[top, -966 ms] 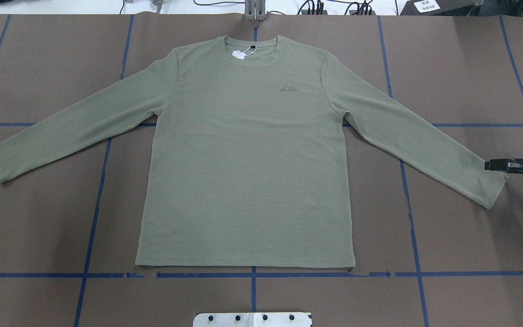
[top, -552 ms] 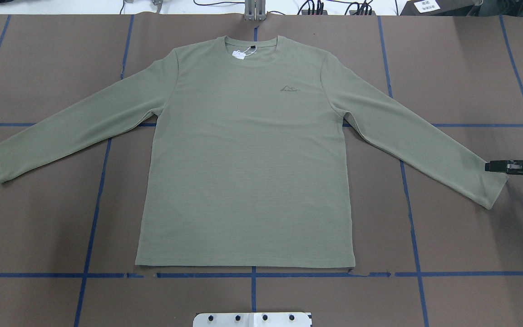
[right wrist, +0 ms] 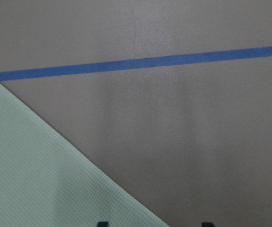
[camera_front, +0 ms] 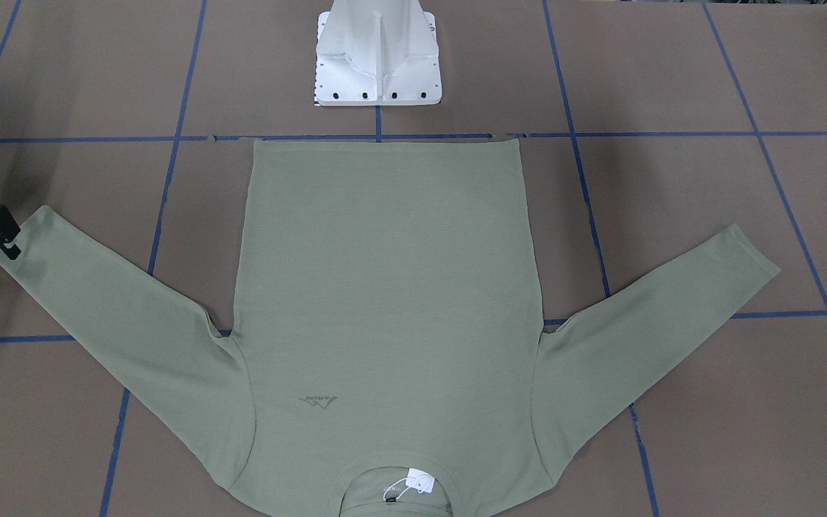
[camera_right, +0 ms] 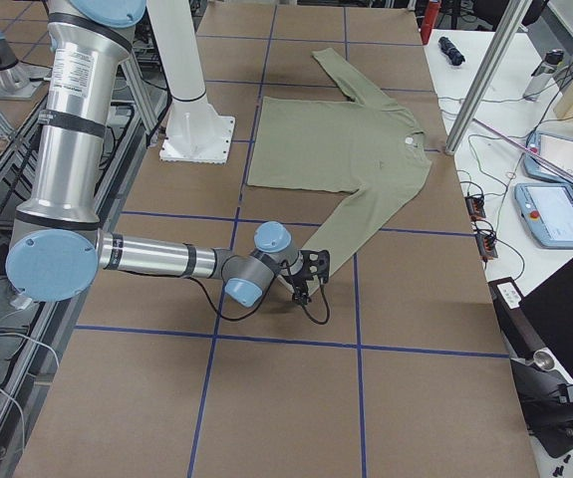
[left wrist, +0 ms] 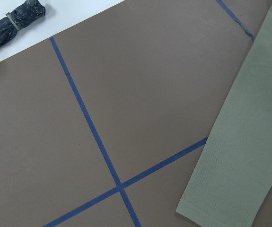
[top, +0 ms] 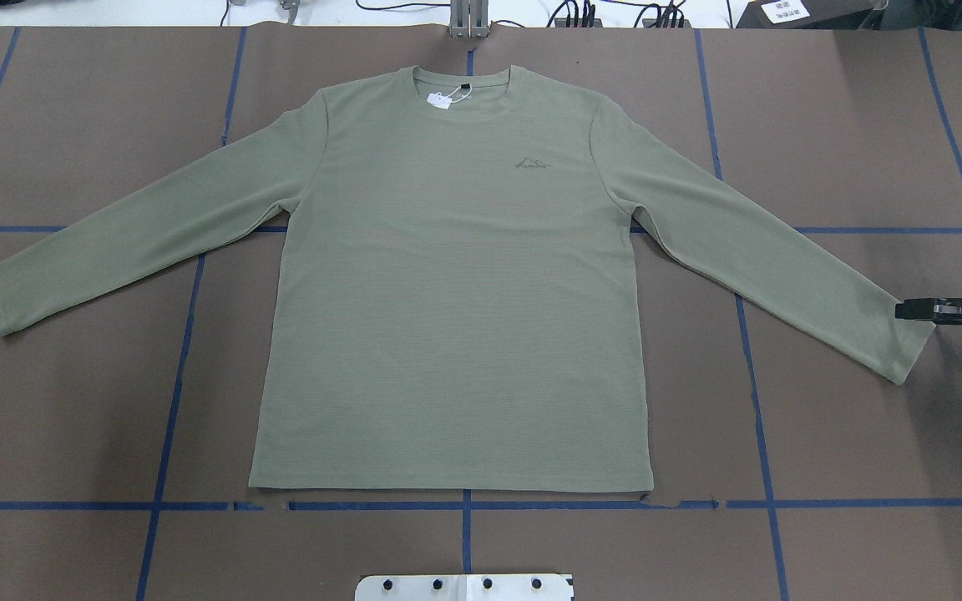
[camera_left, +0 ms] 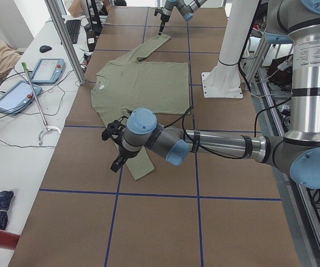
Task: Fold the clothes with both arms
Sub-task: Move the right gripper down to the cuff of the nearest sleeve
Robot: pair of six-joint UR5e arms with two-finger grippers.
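The sage-green long-sleeved shirt lies flat and face up on the brown table, collar away from the robot and sleeves spread wide. My right gripper is low at the cuff of the shirt's right-hand sleeve. It also shows in the front-facing view. In the right wrist view its two fingertips stand apart with the sleeve edge beside them, so it is open and empty. My left gripper hovers over the other cuff; I cannot tell whether it is open or shut.
The white pedestal base stands just behind the shirt's hem. Blue tape lines cross the table. A dark rolled bundle lies off the table's left end. Tablets and cables sit on the side bench.
My right gripper has shifted slightly toward the robot and outward at the sleeve cuff. The shirt has not moved.
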